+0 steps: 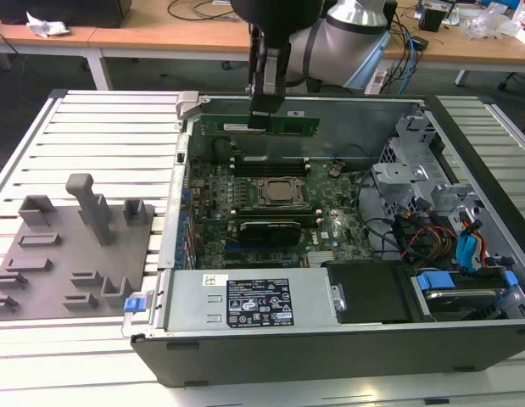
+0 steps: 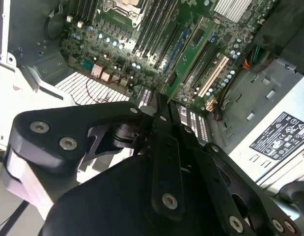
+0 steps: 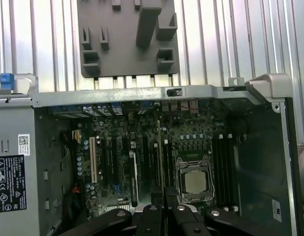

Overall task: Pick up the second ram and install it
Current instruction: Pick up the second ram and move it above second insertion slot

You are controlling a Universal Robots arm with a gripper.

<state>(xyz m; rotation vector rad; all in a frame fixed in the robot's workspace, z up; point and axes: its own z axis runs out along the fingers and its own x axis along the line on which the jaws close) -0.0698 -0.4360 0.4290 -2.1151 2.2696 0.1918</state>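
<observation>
From here the arm is fat silver-grey tubing with a rounded joint, ending in a black wrist block just above the gripper. The gripper is all matt black: flat linkage bars, slim fingers, and bright round screws at the pivots. A pale grey part sits behind one bar.

- Part of the second ram is hidden by the end effector.
- The arm is cut off at the exterior view's top edge.
</observation>
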